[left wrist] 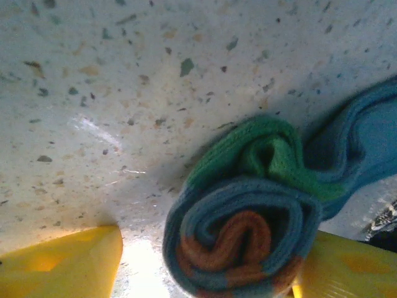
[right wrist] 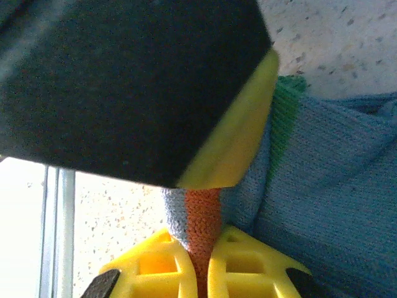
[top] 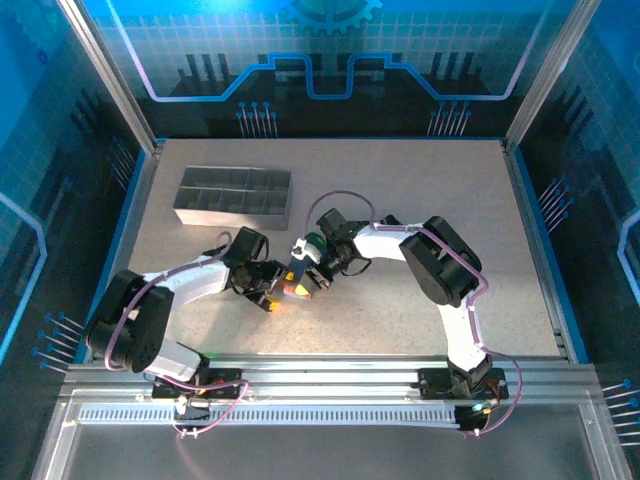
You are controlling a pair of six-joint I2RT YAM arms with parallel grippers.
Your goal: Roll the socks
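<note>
Grey-blue sock (left wrist: 239, 239) is rolled up. Right gripper (right wrist: 201, 264) pinches its orange cuff (right wrist: 203, 220); left gripper (left wrist: 205, 267) straddles the roll, jaws wide.

Sock (left wrist: 248, 230) is a dusty grey-blue knit, with an orange cuff coiled in the middle and a green patch up top. Table (left wrist: 124, 93) is pale off-white with dark and tan speckles, kinda terrazzo. Left fingers (left wrist: 68, 264) and right fingers (right wrist: 186, 282) are bright yellow. Tray (top: 232, 196) is plain grey, arms (top: 385, 240) black and white.
</note>
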